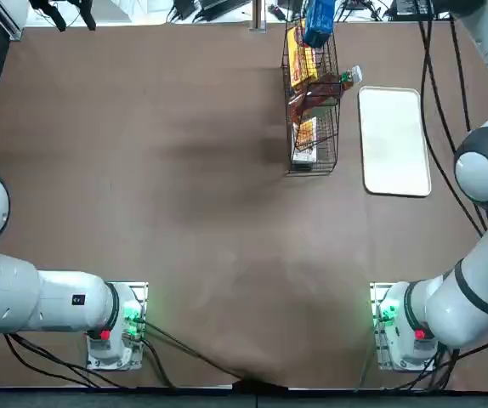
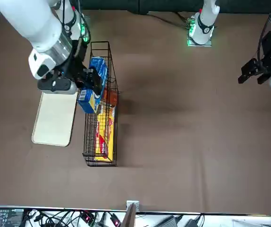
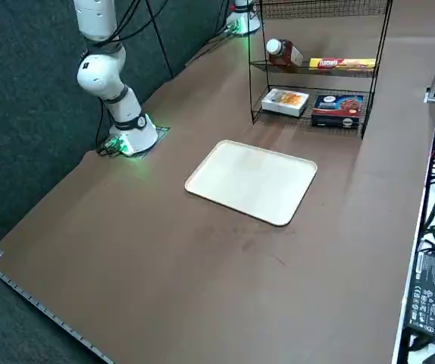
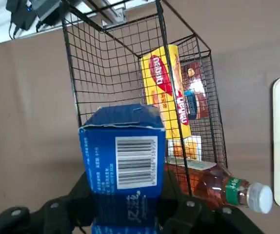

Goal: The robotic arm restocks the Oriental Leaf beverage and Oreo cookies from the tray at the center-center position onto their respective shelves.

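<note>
Right of centre, one bare white tray (image 1: 394, 142) lies just beside one black wire rack (image 1: 314, 153). Nearest in the rack sits one white-and-orange box (image 3: 285, 101); beyond it, on a middle tier, one Oriental Leaf bottle (image 4: 215, 187) points its cap right, a green band at its neck. Farther along is one yellow packet (image 4: 164, 90). Only the right side view clearly shows one dark-blue box (image 3: 337, 110) below. Above the far end, the right pincer (image 4: 128, 204) grips one blue Oreo box (image 4: 125, 165), barcode visible in the wrist view.
</note>
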